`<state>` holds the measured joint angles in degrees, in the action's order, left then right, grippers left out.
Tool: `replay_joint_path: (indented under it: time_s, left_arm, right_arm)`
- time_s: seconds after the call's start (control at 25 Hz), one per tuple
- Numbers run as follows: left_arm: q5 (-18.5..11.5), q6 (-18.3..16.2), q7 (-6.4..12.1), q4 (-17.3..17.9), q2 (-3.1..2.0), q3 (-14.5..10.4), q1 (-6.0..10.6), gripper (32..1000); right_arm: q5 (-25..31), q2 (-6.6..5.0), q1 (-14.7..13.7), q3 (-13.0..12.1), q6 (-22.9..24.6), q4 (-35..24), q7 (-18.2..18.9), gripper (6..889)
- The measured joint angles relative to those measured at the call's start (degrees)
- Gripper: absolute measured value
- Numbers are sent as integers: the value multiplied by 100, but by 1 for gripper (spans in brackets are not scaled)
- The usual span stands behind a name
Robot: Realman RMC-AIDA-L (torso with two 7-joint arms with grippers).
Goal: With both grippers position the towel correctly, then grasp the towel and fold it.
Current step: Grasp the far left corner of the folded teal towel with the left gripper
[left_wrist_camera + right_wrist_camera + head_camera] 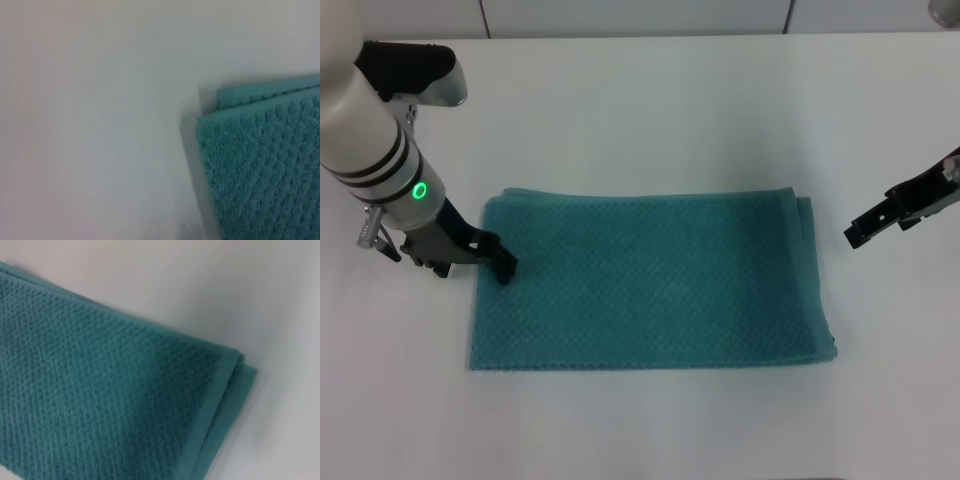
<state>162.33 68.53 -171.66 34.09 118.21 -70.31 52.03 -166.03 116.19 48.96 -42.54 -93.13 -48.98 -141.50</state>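
One teal towel lies on one white table. Two grippers are in view: the left gripper at the towel's left edge, the right gripper off its right side.

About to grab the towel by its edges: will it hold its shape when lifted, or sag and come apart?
The towel will likely go limp: it is soft waffle-weave cloth lying flat on the table. The layers may separate, since stacked edges show at its corners in both wrist views. It probably won't slide easily if pushed by the left gripper; it may bunch instead.
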Motion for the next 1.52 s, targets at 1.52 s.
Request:
replay_joint_path:
  time_s: [1.52]
  left_arm:
    - [-1,-206,10,-148,0,-62,-44,847]
  right_arm:
    - [10,8,28,0,-3,3,0,853]
